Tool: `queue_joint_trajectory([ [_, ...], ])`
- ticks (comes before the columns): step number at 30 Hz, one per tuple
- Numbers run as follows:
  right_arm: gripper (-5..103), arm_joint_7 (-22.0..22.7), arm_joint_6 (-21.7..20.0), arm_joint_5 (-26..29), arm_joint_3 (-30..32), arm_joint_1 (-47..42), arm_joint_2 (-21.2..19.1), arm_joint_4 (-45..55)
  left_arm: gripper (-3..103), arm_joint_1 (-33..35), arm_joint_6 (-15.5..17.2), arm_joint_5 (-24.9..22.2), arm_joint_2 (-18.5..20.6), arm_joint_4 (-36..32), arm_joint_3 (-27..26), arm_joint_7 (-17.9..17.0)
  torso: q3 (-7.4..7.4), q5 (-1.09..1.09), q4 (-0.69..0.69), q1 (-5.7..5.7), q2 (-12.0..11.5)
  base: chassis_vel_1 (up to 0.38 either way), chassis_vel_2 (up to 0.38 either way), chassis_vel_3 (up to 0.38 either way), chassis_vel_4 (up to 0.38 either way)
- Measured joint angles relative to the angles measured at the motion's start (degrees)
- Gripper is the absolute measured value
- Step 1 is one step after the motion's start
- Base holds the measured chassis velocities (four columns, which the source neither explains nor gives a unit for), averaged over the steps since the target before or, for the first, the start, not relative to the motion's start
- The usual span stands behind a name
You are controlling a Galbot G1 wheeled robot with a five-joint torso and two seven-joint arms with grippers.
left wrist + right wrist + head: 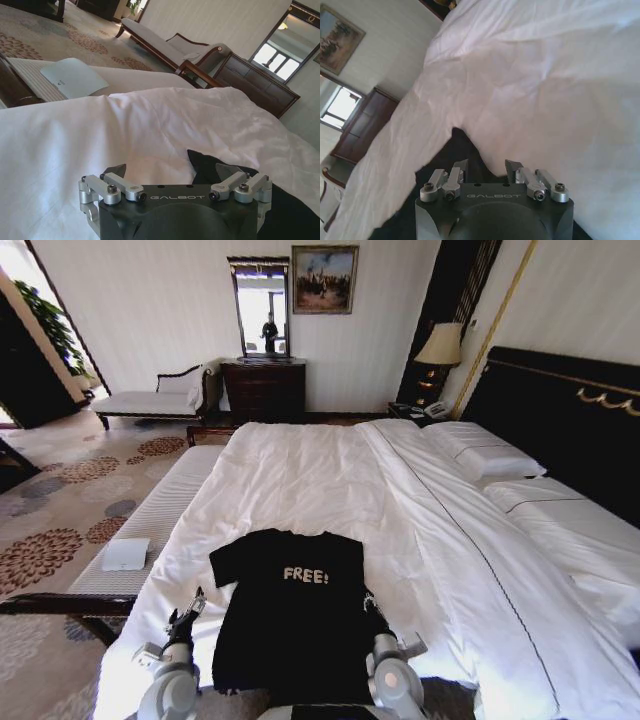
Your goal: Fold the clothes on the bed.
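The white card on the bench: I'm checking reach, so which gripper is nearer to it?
Left. The left gripper sits beside the T-shirt's bench-side edge, the white card lying beyond; the right gripper is across the shirt.

This is a furnished bedroom, most likely a hotel room. A large bed [330, 480] with a white duvet, pillows [490, 455] and a tall dark headboard [560, 410] takes up the centre and right of the frame. At the upper middle stand a dark wood dresser [263, 390] with a mirror [259, 305] and a framed painting [324, 279]. A bedside lamp [441, 348] is at upper right, a chaise [155, 400] and patterned carpet [60, 510] on the left.
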Motion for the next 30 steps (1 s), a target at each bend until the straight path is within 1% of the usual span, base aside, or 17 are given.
queue_joint_trajectory([
  [1, 37, 0.0, 0.0, 0.0, 0.0, 0.0, 0.0, 0.0, 100, 0.0, 0.0, 0.0, 0.0, 0.0, 0.0, 0.0, 0.00, 0.00, 0.00, 0.00, 0.0, 0.000, 0.000, 0.000, 0.000],
  [3, 49, 0.5, 0.1, 0.8, 1.7, -1.2, -0.3, 3.3, 100, -1.7, 1.4, -1.0, 0.4, -0.1, -0.6, -0.5, 0.00, -0.01, -0.01, 0.00, 0.0, 0.000, 0.000, 0.000, 0.000],
  [4, 54, 1.3, 0.2, 2.0, 3.5, -1.6, -0.6, 5.5, 100, -3.7, 3.1, -2.7, 1.0, -0.1, -1.2, -1.2, 0.00, 0.00, -0.01, 0.00, 0.0, 0.000, 0.000, 0.000, 0.000],
  [5, 60, 1.9, 0.2, 2.9, 4.5, -1.6, -0.8, 6.4, 100, -5.0, 4.1, -3.8, 1.3, -0.1, -1.3, -1.6, 0.00, 0.00, 0.00, 0.00, 0.0, 0.000, 0.000, 0.000, 0.000],
  [6, 60, 2.4, 0.3, 3.5, 5.1, -1.5, -1.0, 6.9, 100, -6.0, 5.0, -4.8, 1.5, -0.1, -1.2, -1.9, 0.00, 0.00, 0.00, 0.00, 0.0, 0.000, 0.000, 0.000, 0.000],
  [7, 60, 2.4, 0.3, 3.5, 5.1, -1.5, -1.0, 6.9, 100, -6.0, 5.0, -4.8, 1.5, -0.1, -1.2, -1.9, 0.00, 0.00, 0.00, 0.00, 0.0, 0.000, 0.000, 0.000, 0.000],
  [10, 75, 3.9, 0.6, 4.6, 6.9, -0.7, -1.2, 7.6, 100, -9.8, 7.8, -8.2, 1.2, 1.3, 0.0, -2.6, 0.00, 0.00, 0.00, 0.00, 0.0, 0.000, 0.000, 0.000, 0.000],
  [11, 81, 4.2, 0.6, 4.6, 7.0, -0.6, -1.2, 7.6, 100, -11.0, 8.2, -8.4, 0.9, 2.1, 0.4, -2.9, 0.00, 0.00, -0.01, 0.00, 0.0, 0.000, 0.000, 0.000, 0.000],
  [12, 81, 4.2, 0.6, 4.6, 7.0, -0.6, -1.2, 7.6, 100, -11.0, 8.2, -8.4, 0.9, 2.1, 0.4, -2.9, 0.00, 0.00, -0.01, 0.00, 0.0, 0.000, 0.000, 0.000, 0.000],
  [13, 87, 4.3, 0.6, 4.6, 6.8, -0.6, -1.2, 7.6, 100, -12.5, 8.5, -8.5, 0.4, 3.5, 0.5, -3.2, 0.00, 0.00, -0.01, 0.00, 0.0, 0.000, 0.000, 0.000, 0.000],
  [14, 87, 4.4, 0.6, 4.6, 6.7, -0.5, -1.1, 7.6, 100, -13.3, 8.6, -8.4, 0.2, 4.3, 0.5, -3.4, 0.00, -0.01, -0.01, 0.00, 0.0, 0.000, 0.000, 0.000, 0.000],
  [16, 96, 4.4, 0.5, 4.5, 5.8, -0.3, -1.0, 7.2, 100, -15.9, 8.7, -8.1, -0.3, 6.9, 0.5, -3.9, 0.00, 0.00, 0.00, 0.00, 0.0, 0.000, 0.000, 0.000, 0.000],
  [17, 98, 4.4, 0.5, 4.3, 5.5, -0.3, -0.9, 6.9, 100, -17.1, 8.8, -7.5, -0.3, 8.3, 0.7, -4.0, 0.01, 0.01, 0.01, 0.01, 0.0, 0.000, 0.000, 0.000, 0.000],
  [18, 98, 4.4, 0.5, 4.3, 5.5, -0.3, -0.9, 6.9, 100, -17.1, 8.8, -7.5, -0.3, 8.3, 0.7, -4.0, 0.01, 0.01, 0.01, 0.01, 0.0, 0.000, 0.000, 0.000, 0.000],
  [22, 100, 4.7, 0.3, 3.9, 5.2, 0.0, -0.9, 6.5, 100, -20.6, 8.8, -5.1, -0.1, 13.4, 1.5, -3.8, 0.00, 0.00, 0.00, 0.01, 0.0, 0.000, 0.000, 0.000, 0.000],
  [28, 100, 5.0, 0.2, 3.6, 5.3, 0.3, -1.1, 6.1, 100, -22.9, 8.7, -4.7, 0.1, 17.0, 2.5, -3.4, 0.00, 0.00, 0.00, 0.01, 0.0, 0.000, 0.000, 0.000, 0.000],
  [30, 100, 5.0, 0.1, 3.4, 5.3, 0.4, -1.2, 5.8, 100, -23.5, 8.7, -4.8, -0.4, 18.0, 2.8, -2.9, 0.00, 0.00, 0.00, 0.01, 0.0, 0.000, 0.000, 0.000, 0.000],
])
